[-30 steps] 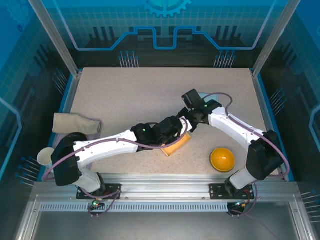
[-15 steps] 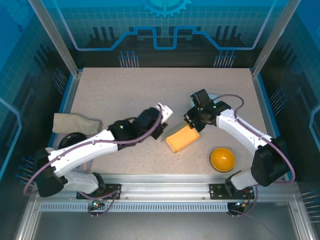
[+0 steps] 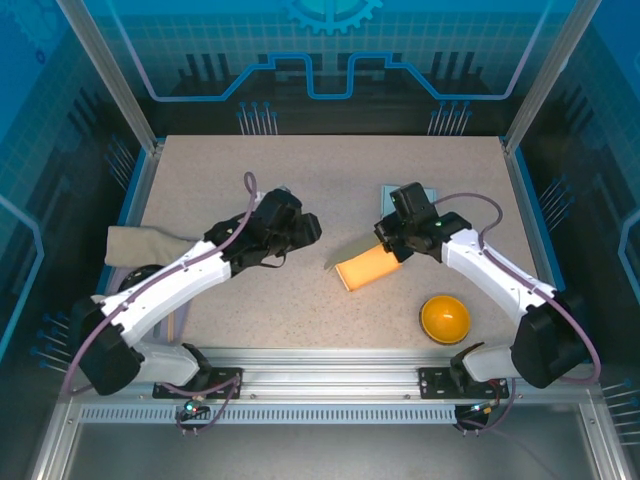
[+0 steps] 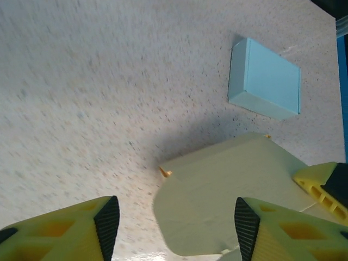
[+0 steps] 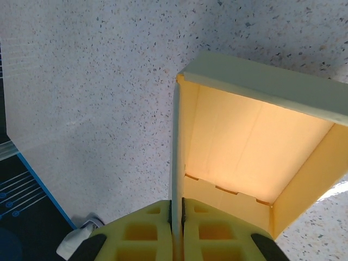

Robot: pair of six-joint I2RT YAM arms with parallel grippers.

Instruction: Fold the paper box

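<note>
The paper box (image 3: 366, 269) is orange-yellow inside and pale outside, and is held above the table right of centre with its open side showing. My right gripper (image 3: 390, 245) is shut on one side wall of the box (image 5: 244, 147), which is pinched thin between its jaws (image 5: 176, 209). My left gripper (image 3: 306, 230) hangs to the left of the box, apart from it. In the left wrist view its jaws (image 4: 176, 225) stand open with nothing between them, and the pale outside of the box (image 4: 228, 190) is ahead, held off the table.
A light blue box (image 4: 266, 79) lies behind the paper box, partly under the right arm (image 3: 413, 192). An orange bowl (image 3: 445, 318) sits near the front right. A beige cloth (image 3: 150, 247) lies at the left edge.
The left gripper has let go of the box, opened and drawn back to the left. The right gripper has carried the box slightly up and to the right.
</note>
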